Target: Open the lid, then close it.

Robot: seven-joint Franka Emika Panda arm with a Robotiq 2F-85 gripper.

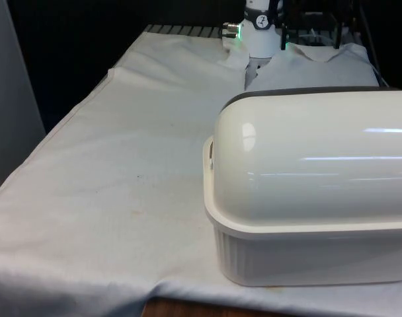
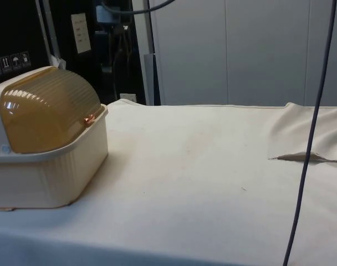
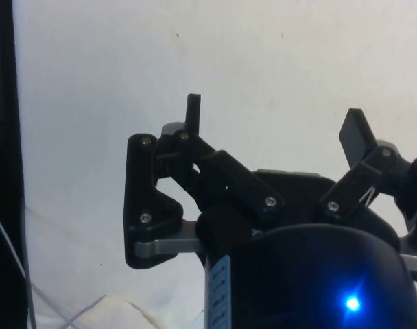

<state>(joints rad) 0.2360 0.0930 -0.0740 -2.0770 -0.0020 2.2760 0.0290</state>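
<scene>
**Cream bread box sitting shut, gripper hanging spread over bare cloth**

Cream plastic is catching the light at the lower right of the front view, where the bread box [image 1: 307, 198] is standing on the white cloth [image 1: 121, 178] with its rounded back turned to the camera. In the side view it is sitting at the left edge of the frame, and there the ribbed, amber-tinted roll lid [image 2: 49, 111] is resting down over the ribbed base [image 2: 52, 177], so the box is looking closed. A small lip at the lid's lower front edge is lying just above the base's rim.

Over in the wrist view the black gripper [image 3: 273, 123] is hanging above plain cloth, its two fingers [image 3: 193, 113] standing well apart and gripping nothing. A thin cable is trailing at that frame's lower left corner.

At the top of the front view the arm's white base [image 1: 260, 33] is standing at the table's far end, well apart from the box. A dark cable [image 2: 310, 138] is dangling down the right side of the side view.
</scene>
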